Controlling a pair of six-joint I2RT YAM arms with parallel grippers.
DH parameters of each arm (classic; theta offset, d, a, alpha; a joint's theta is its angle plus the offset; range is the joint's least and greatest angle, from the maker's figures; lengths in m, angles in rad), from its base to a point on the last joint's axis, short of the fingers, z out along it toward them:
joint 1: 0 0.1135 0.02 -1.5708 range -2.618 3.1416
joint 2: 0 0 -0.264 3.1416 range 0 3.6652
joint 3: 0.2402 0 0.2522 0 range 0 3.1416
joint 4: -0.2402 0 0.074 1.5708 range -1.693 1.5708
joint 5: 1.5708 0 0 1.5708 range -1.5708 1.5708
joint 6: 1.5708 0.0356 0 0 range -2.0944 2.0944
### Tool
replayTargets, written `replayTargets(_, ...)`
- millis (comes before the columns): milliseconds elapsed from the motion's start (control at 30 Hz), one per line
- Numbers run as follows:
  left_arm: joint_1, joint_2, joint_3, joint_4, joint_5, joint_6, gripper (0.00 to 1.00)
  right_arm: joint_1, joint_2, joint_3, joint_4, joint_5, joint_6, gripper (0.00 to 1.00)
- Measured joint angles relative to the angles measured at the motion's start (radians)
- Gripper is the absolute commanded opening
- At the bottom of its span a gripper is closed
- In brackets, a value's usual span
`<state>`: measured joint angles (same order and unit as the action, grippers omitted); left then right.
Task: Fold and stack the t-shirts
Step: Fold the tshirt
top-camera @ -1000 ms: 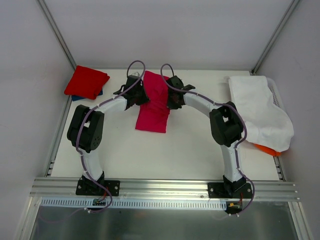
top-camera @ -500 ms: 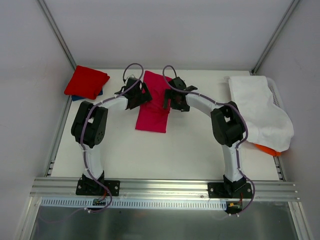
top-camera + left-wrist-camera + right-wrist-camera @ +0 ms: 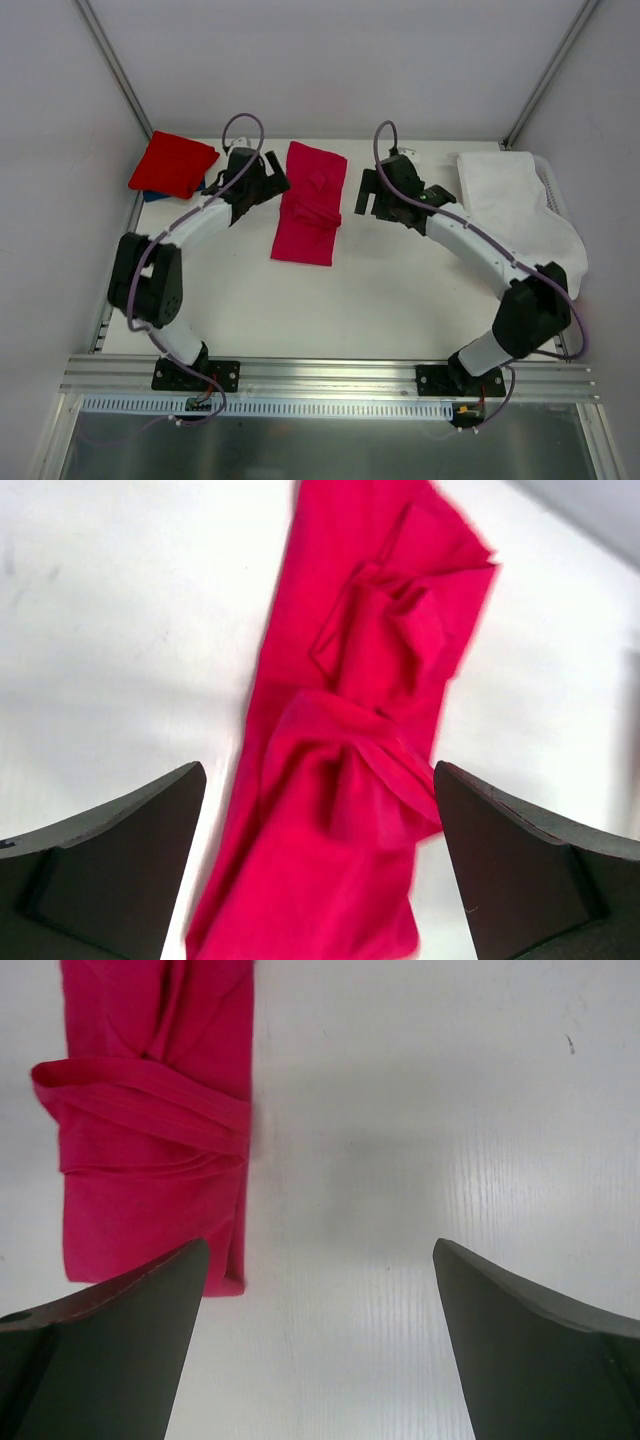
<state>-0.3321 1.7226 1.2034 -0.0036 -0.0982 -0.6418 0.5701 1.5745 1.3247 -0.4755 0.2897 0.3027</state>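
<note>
Both jaws gape, flanking the loose crimson-pink t-shirt.

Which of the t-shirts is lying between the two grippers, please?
The crimson-pink t-shirt, a long rumpled strip in the middle. The red t-shirt lies folded at the far left corner, on top of the blue t-shirt, which barely shows.

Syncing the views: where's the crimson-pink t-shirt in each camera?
Top external: crimson-pink t-shirt in the upper middle of the picture, lying lengthwise.
Left wrist: centre, running top to bottom.
Right wrist: upper left, cut off by the edge.
Shared landmark: the bunched ridge across the shirt.
</note>
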Motion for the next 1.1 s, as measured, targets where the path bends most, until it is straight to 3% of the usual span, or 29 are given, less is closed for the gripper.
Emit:
replayTargets(167,-0.008,-0.352,-0.224,0.027,-0.023,-0.038,0.99,0.033,-0.168,-0.121,0.024,-0.030,0.026,1.00)
replayTargets(333,-0.105,-0.528,-0.463,0.042,-0.085,-0.123,0.99,0.059,-0.215,-0.320,0.188,-0.183,0.090,1.00)
replayTargets(500,-0.159,-0.519,-0.642,0.050,-0.094,-0.208,0.99,0.077,-0.064,-0.397,0.343,-0.346,0.154,0.98)
replayTargets(667,-0.159,-0.503,-0.700,0.095,-0.094,-0.267,0.98,0.088,0.065,-0.424,0.502,-0.460,0.210,0.96)
replayTargets(1100,-0.159,-0.442,-0.709,0.228,-0.097,-0.304,0.97,0.097,0.114,-0.468,0.672,-0.498,0.246,0.93)
